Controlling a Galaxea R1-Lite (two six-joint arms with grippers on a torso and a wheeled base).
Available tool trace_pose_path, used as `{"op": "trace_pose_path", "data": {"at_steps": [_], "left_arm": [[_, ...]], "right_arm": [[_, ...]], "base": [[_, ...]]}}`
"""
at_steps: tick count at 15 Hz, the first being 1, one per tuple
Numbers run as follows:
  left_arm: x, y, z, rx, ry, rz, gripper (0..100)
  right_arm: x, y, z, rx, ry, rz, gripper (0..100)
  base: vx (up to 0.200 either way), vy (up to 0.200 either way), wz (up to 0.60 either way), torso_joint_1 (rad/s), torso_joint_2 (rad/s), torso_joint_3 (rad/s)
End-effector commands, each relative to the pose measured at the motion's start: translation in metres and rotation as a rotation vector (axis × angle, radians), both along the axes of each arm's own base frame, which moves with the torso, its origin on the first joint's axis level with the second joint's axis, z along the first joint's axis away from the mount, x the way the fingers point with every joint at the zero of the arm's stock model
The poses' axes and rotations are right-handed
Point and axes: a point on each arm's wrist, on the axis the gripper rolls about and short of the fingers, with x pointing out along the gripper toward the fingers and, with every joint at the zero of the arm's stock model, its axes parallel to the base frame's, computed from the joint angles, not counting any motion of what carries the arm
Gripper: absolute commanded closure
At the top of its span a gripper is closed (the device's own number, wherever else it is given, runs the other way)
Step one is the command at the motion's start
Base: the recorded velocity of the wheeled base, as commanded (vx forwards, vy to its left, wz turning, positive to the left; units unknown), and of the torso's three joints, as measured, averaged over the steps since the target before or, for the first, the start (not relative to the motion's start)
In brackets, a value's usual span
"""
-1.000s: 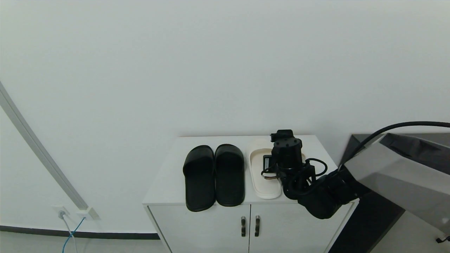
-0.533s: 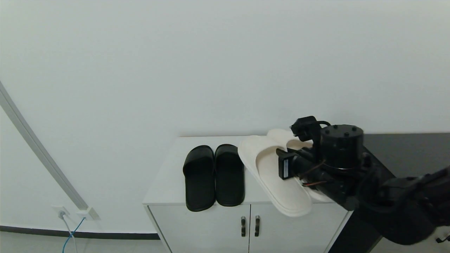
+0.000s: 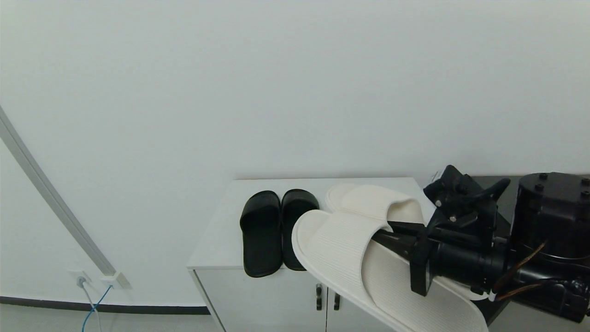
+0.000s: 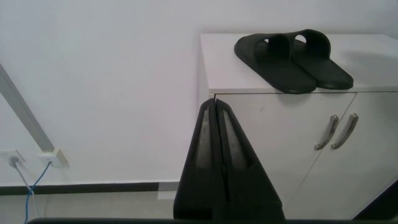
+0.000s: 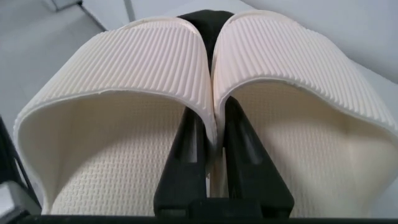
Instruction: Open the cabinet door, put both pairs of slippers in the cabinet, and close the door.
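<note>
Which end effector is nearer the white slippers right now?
Right. The right end effector is shut on the white slippers, holding both in the air; the left end effector is shut, off before the cabinet, apart from them.

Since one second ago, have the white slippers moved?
Yes. The white slippers left the cabinet top and came forward beyond its front edge, held by the right hand.

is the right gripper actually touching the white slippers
Touching. The right wrist view shows the right gripper clamped on the adjoining side walls of both white slippers, pressing them together with no gap.
</note>
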Motion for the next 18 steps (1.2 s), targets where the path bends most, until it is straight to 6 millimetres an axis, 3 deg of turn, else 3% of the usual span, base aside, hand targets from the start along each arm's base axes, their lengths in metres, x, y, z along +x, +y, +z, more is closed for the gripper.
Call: {"op": "trace_pose_path", "data": {"at_steps": [1,7,18], "left_arm": [[0.0,0.0,0.0,0.0,0.001,0.0,100],[0.0,0.0,0.0,0.0,0.001,0.0,100],[0.0,0.0,0.0,-0.002,0.001,0.0,100]], "right_arm": [[-0.006,-0.004,-0.003,-0.022,-0.019,0.031,100],[-0.008,-0.006,-0.007,-0.031,-0.032,0.042,100],[-0.005,-0.004,-0.014,-0.041,-0.004,0.064,100]], "base": [[0.0,0.0,0.0,0.0,0.0,0.0],[0.0,0.0,0.0,0.0,0.0,0.0],[-0.2,0.0,0.0,0.0,0.0,0.002]]}}
